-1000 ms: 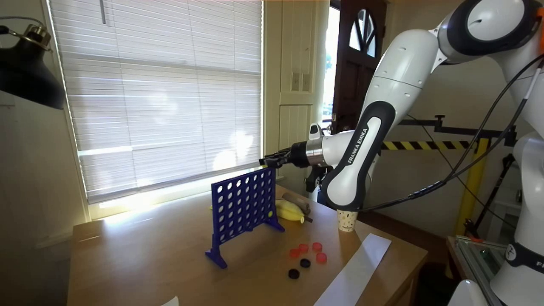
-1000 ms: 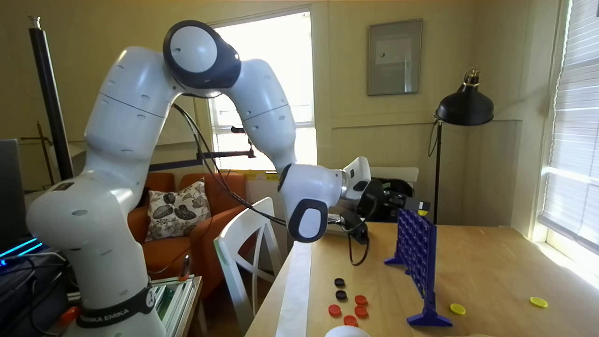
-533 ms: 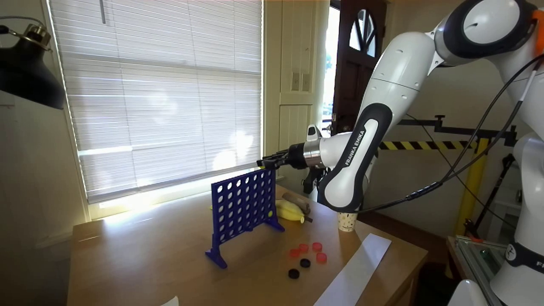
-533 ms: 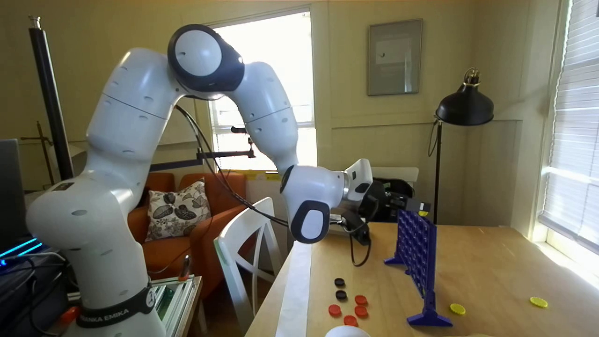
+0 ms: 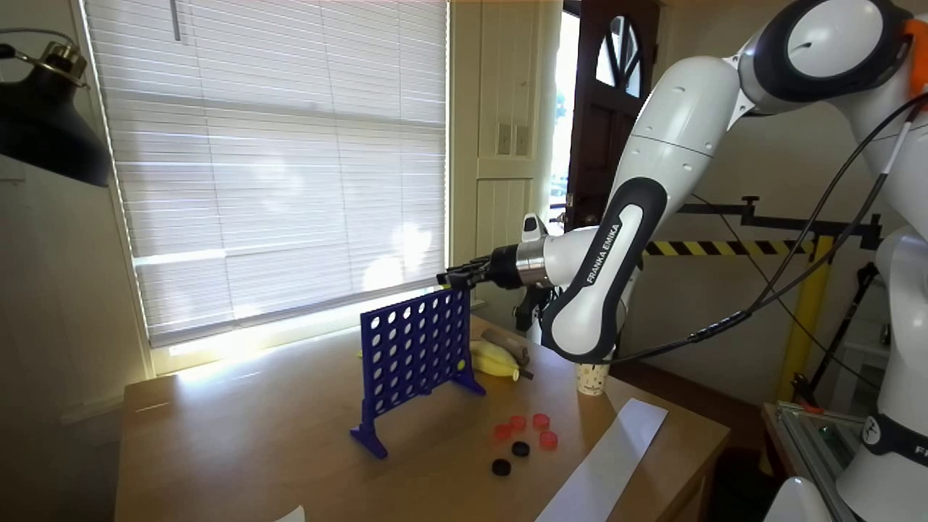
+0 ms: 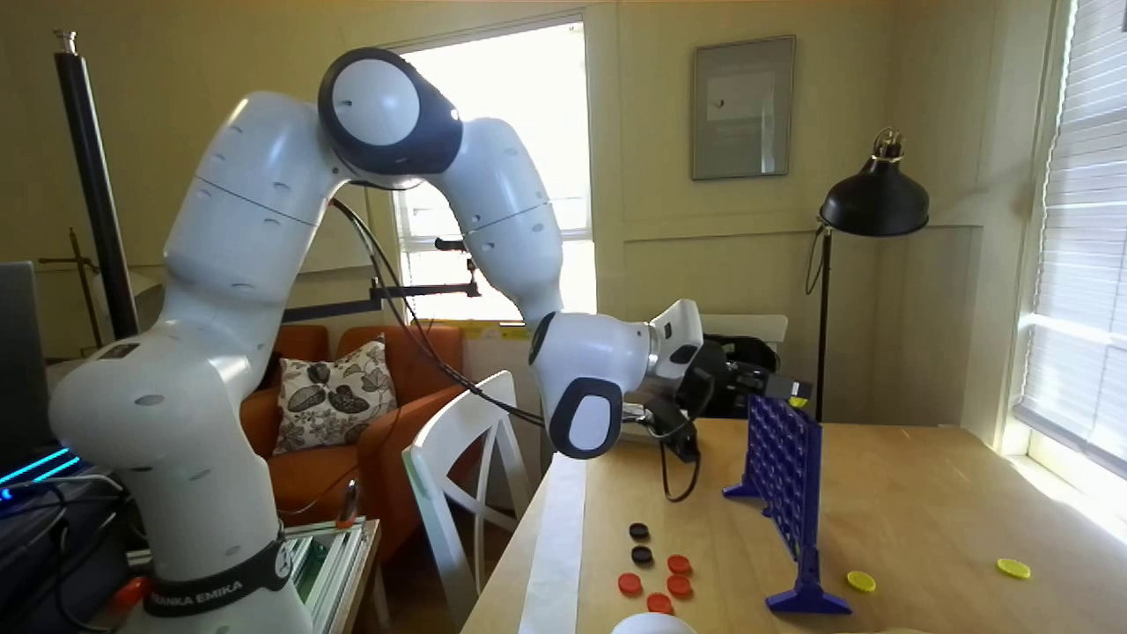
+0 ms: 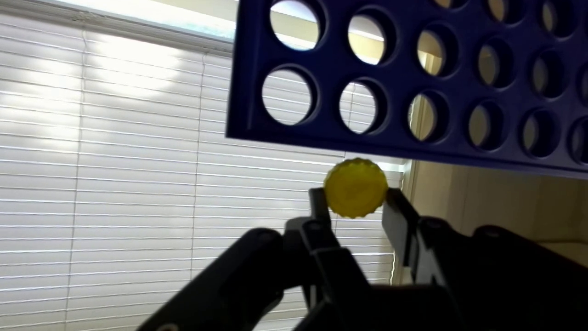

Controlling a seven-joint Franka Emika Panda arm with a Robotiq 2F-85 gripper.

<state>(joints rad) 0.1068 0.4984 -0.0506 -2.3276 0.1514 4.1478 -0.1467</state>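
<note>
A robot arm [image 5: 678, 119] pinches a yellow disc [image 7: 356, 188] by its ridged edge, jaws clamped on either side, near the centre of the wrist view and just beside the edge of a blue rack [image 7: 397, 80]; whether disc and rack touch cannot be told. Held only at the very tips, the disc looks apt to roll or slip free if knocked against that edge, dropping to the table [image 5: 254, 435]. A downward push off line could wedge it, or tip or slide the blue rack, which appears to stand loose on its feet. White lettering [image 5: 604, 251] along the arm, right of centre in an exterior view, reads "FRANKA EMIKA"; the band [image 6: 211, 590] round its base, at lower left in an exterior view, shows "RANKA EMIKA," the first letter lost around the curve. Any wording on the speckled cup [image 5: 592, 378], right of centre in an exterior view, is too small to read.
</note>
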